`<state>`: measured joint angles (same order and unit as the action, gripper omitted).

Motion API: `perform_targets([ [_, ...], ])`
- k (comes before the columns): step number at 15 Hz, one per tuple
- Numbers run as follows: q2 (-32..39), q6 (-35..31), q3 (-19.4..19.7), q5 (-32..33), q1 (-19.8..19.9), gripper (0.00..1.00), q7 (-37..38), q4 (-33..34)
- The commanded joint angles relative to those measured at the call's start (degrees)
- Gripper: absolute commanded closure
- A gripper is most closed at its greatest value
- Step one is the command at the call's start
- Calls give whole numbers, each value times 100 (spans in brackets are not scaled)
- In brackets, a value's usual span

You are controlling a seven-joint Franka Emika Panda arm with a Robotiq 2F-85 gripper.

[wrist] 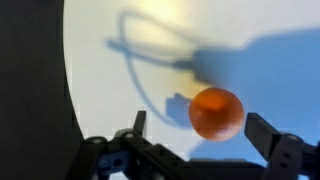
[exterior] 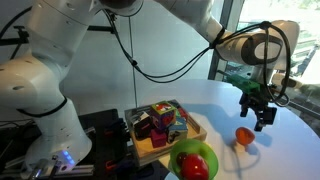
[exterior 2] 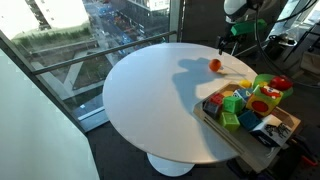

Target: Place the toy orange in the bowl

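Observation:
The toy orange (exterior: 243,135) is a small orange-red ball lying on the white table; it also shows in an exterior view (exterior 2: 215,65) and in the wrist view (wrist: 216,112). My gripper (exterior: 261,113) hangs just above and beside it, open and empty; in the wrist view the orange sits between the two fingers (wrist: 205,135), nearer the right one. In an exterior view the gripper (exterior 2: 237,38) is above the table's far edge. The lime-green bowl (exterior: 207,150) stands at the table's front beside the tray, with a darker red round item (exterior: 194,166) in it; it also shows in an exterior view (exterior 2: 278,93).
A wooden tray of multicoloured toys (exterior: 160,125) stands next to the bowl, also seen in an exterior view (exterior 2: 240,108). The round white table (exterior 2: 150,95) stands by large windows. The arm's base (exterior: 45,120) is beside the table.

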<state>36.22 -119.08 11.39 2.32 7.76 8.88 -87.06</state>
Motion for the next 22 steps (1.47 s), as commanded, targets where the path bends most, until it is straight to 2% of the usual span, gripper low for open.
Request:
perform_targets([
  [1,133,-137,-190,-155,144,0,-102,134],
  [10,593,-698,-236,-253,165,0,-16,341],
  [22,1085,-1101,-368,-533,294,0,-94,704],
])
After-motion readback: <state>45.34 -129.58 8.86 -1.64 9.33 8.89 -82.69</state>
